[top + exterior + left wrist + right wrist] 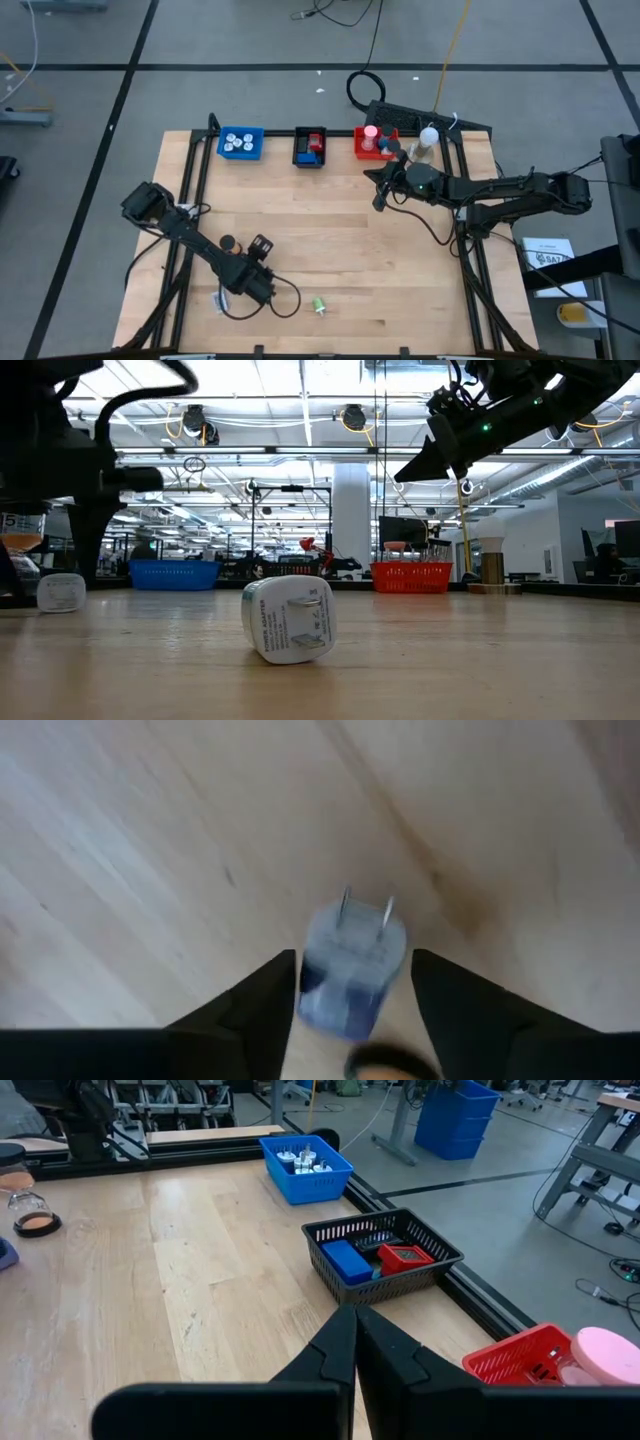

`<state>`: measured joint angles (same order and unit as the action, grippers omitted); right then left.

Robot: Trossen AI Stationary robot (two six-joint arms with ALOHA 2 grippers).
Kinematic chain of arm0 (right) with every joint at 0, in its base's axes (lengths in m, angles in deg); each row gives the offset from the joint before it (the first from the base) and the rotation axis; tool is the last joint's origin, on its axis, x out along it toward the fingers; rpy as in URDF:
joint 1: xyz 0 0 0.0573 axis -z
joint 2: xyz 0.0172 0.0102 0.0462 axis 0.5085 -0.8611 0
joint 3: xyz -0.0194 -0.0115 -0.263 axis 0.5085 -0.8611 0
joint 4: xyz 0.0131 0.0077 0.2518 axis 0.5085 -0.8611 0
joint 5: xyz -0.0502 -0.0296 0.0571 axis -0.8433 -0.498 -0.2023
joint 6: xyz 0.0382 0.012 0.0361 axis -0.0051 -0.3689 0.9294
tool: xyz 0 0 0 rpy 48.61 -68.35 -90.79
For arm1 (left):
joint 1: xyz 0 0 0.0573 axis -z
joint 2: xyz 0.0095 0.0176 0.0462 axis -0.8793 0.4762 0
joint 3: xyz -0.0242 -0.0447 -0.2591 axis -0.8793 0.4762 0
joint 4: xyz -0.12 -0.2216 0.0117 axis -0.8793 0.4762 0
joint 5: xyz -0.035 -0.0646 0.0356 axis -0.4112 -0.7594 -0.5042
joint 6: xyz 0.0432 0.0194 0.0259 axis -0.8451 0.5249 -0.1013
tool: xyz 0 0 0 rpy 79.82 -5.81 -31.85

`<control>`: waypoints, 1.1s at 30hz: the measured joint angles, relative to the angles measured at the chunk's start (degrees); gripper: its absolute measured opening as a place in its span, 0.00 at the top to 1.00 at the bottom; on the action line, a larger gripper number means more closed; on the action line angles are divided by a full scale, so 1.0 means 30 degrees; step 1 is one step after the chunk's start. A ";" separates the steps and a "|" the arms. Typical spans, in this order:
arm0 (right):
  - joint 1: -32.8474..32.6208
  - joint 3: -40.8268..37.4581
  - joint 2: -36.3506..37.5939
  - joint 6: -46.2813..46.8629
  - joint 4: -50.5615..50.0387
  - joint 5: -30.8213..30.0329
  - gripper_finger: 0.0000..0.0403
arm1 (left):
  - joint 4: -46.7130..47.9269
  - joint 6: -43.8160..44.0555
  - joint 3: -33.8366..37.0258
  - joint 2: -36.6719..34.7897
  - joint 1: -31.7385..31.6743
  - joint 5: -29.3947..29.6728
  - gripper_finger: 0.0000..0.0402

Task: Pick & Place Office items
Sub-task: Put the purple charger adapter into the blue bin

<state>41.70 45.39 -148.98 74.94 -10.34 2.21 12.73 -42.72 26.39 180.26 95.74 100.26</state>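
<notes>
Left gripper (pixel 350 1010), at table's 7 o'clock, straddles white adapter (pixel 352 970), fingers apart. Right gripper (pixel 355 1342) closed, empty.

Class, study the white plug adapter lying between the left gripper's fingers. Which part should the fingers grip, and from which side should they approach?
Grip the white plug adapter across its rounded body, not the prongs. It lies flat on the table with two thin metal prongs pointing away from the left gripper, whose open fingers already flank the body. Coming from above, opposite the prongs, probably gives the pads the broadest sides to close on.

Bright overhead lighting; left wrist view blurred.
</notes>
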 joint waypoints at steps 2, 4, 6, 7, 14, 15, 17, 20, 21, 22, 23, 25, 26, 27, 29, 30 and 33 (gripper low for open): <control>0.0007 0.0000 0.0000 -0.0046 0.0000 -0.0002 1.00 | -0.0227 0.0286 -0.0007 0.0000 -0.0017 0.0004 0.55; 0.0001 0.0000 0.0000 -0.0046 0.0000 -0.0002 1.00 | -0.0154 0.0609 -0.0015 0.0000 -0.0053 0.0013 0.62; 0.0003 0.0000 0.0000 -0.0036 0.0000 0.0004 1.00 | -0.0188 0.0895 -0.0021 -0.0007 -0.0137 0.0099 0.68; 0.0005 0.0000 0.0000 -0.0024 0.0000 0.0005 1.00 | -0.0223 0.0959 -0.0025 -0.0022 -0.0188 0.0123 0.68; 0.0005 0.0000 0.0000 -0.0024 -0.0007 0.0013 1.00 | -0.1950 0.4190 0.0015 -0.0529 -0.0608 0.2755 0.68; 0.0002 0.0000 0.0000 -0.0026 -0.0007 0.0013 1.00 | -0.3144 0.4652 0.0099 -0.0921 -0.0698 0.3244 0.68; 0.0000 0.0000 0.0000 -0.0032 -0.0007 0.0013 1.00 | -0.6875 0.4729 0.0877 -0.1806 -0.0758 0.3990 0.68; -0.0004 0.0000 0.0000 0.0012 -0.0073 0.0013 1.00 | -1.4553 0.3761 0.3454 -0.3041 -0.1100 0.4279 0.68; -0.0020 0.0000 0.0000 0.0012 -0.0122 0.0013 1.00 | -1.7528 0.3414 0.4539 -0.3272 -0.1361 0.4295 0.68; -0.0063 0.0000 0.0000 0.0012 -0.0138 0.0013 1.00 | -2.0647 0.3033 0.5637 -0.3344 -0.1677 0.4292 0.68; -0.0124 0.0000 0.0000 -0.0004 -0.0131 0.0013 1.00 | -2.3608 0.2688 0.6700 -0.3325 -0.2015 0.4292 0.68; -0.0215 0.0000 0.0000 -0.0139 -0.0067 0.0013 1.00 | -2.8923 0.2283 0.8528 -0.2908 -0.2804 0.3992 0.68; -0.0267 0.0000 0.0000 -0.0241 -0.0010 0.0013 1.00 | -3.1242 0.2091 0.9208 -0.2567 -0.3212 0.3711 0.68; -0.0310 0.0000 0.0000 -0.0308 0.0054 0.0013 1.00 | -3.3014 0.1940 0.9750 -0.2226 -0.3601 0.3663 0.68; -0.0369 0.0015 0.0000 -0.0364 0.0181 0.0013 1.00 | -3.5446 0.1580 1.0262 -0.1488 -0.4344 0.3694 0.68; -0.0372 0.0015 0.0000 -0.0389 0.0174 0.0013 1.00 | -3.6101 0.1407 1.0275 -0.1066 -0.4710 0.3591 0.68; -0.0372 0.0015 0.0000 -0.0396 0.0204 0.0005 1.00 | -3.7387 0.1186 0.9897 0.0528 -0.5785 0.2324 0.68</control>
<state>40.59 45.44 -148.98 73.75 -9.73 2.23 -99.43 -39.17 56.08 181.84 78.38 107.23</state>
